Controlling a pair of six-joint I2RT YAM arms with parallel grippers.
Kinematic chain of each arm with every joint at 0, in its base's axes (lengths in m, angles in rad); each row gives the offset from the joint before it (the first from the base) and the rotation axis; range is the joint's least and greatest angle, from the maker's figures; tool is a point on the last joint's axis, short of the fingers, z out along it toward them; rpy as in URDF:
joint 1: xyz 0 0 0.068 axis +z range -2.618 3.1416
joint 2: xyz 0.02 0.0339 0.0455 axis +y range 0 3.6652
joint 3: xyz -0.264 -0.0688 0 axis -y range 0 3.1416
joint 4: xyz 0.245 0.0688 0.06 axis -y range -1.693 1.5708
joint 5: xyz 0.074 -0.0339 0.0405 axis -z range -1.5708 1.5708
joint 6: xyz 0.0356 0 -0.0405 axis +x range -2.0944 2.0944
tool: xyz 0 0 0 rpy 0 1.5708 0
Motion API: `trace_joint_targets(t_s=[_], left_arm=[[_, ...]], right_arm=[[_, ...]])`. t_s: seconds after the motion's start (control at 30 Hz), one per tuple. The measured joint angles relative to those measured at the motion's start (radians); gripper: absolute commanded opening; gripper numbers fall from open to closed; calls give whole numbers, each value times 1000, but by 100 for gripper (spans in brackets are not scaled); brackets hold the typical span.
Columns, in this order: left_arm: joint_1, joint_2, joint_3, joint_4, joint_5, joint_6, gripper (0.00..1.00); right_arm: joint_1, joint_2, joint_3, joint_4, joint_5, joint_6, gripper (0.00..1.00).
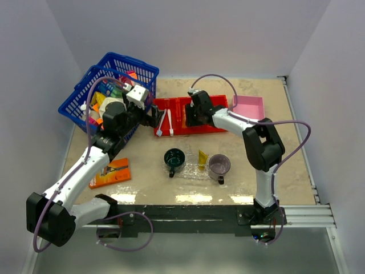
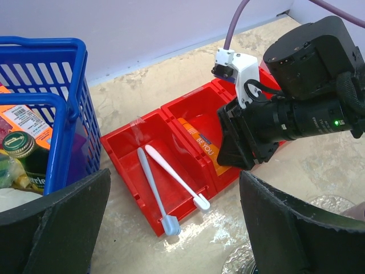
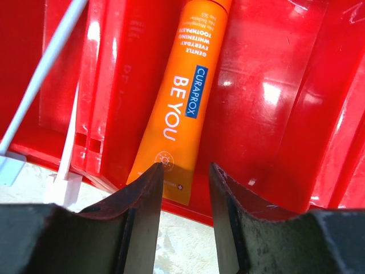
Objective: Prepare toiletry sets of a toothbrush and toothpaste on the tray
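One light blue and one white toothbrush lie in the left compartment of the red bin, heads over its near edge; they also show in the top view. My left gripper hovers wide open above them, empty. An orange tube lies in the middle compartment. My right gripper is open just above the tube's flat end, one finger over the tube, the other to its right. A yellow-orange tube lies on the clear tray.
A blue basket full of items stands at the back left. A pink box is right of the bin. A green cup and a purple cup flank the tray. An orange razor pack lies front left.
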Motion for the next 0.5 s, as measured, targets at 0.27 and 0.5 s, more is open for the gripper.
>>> trace_joint_targets(t_s=[0.27, 0.5], left_arm=[[0, 0, 0, 0, 6, 0, 98], [0, 0, 0, 0, 8, 1, 98]], right_arm=[[0, 8, 7, 5, -43, 29, 40], [-3, 19, 13, 6, -55, 56, 32]])
